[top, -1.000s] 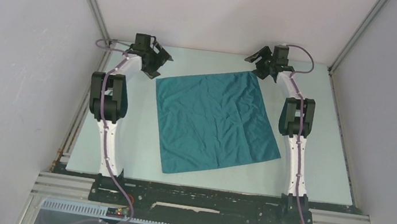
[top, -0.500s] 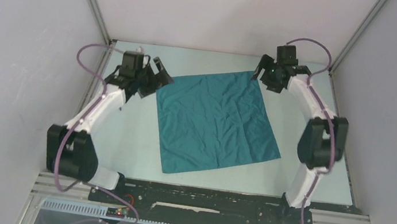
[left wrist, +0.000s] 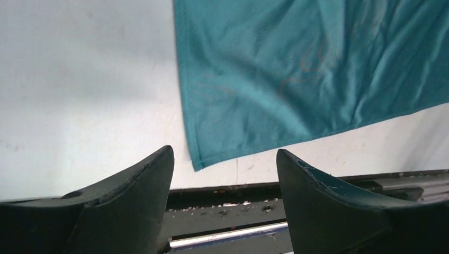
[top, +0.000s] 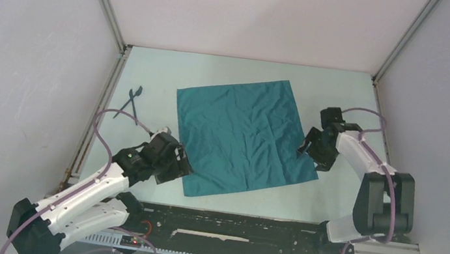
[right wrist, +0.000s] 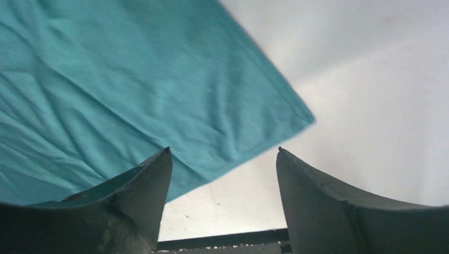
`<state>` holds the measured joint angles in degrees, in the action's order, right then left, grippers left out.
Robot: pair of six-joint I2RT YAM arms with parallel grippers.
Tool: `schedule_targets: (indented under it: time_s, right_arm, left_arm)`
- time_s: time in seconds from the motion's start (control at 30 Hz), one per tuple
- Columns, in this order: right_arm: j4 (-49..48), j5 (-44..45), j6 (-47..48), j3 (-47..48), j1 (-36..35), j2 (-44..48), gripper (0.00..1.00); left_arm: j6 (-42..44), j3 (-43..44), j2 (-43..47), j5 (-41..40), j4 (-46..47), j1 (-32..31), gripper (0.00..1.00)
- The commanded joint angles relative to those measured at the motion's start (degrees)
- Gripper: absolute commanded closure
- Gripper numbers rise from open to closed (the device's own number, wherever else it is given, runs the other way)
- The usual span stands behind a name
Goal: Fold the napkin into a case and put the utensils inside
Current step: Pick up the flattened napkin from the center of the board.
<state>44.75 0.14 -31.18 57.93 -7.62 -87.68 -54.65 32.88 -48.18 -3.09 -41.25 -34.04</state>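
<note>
**Napkin flat on the desk, both end effectors released at its near corners**

The teal napkin (top: 244, 136) is spread open in the middle of the desk (top: 152, 65), not folded at all. The left end effector (top: 175, 168) hangs just beside the napkin's left edge, close to the near-left corner. In the left wrist view its fingers are apart with nothing between them, and that corner (left wrist: 197, 165) sits right ahead of the gap, with the black rail (left wrist: 227, 206) at the desk's near edge below it. The right end effector (top: 312, 153) is over at the near-right corner, also released. From the right wrist view the corner (right wrist: 310, 123) lies ahead and a bit right of the gap, and the near edge runs down behind one finger (right wrist: 137, 196).

The cloth is plain blue-green and roughly square, with soft wrinkles and a couple of fold creases crossing near its middle. There's no real long axis. It's turned slightly, so the left edge leans right as it comes near and the far-right corner sits farthest back.

Two thin dark utensils lie crossed well left of the napkin, near the desk's left edge; they're too small to tell which kind.
</note>
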Motion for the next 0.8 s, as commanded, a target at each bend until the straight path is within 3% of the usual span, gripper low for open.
schedule_targets:
  time_s: [0.0, 0.2, 0.47, 0.77]
  right_arm:
    - [2.5, -0.9, -2.2, -5.2, 6.8, 7.4, 0.25]
    - [2.8, 2.5, -1.9, -5.6, 9.3, 5.0, 0.27]
    - [1.5, 3.5, -1.5, -5.5, 9.1, -0.6, 0.38]
    - [0.1, 3.4, -2.3, -5.8, 8.1, -3.1, 0.41]
  left_arm:
    - [-8.9, -0.4, 1.6, -9.3, -5.7, -3.5, 0.23]
    - [-9.3, 1.5, -2.5, -9.0, -5.4, -4.4, 0.29]
    - [-8.7, 2.7, -5.6, -9.2, -4.9, -5.0, 0.29]
    - [-8.1, 3.2, -6.7, -9.5, -4.9, -5.1, 0.29]
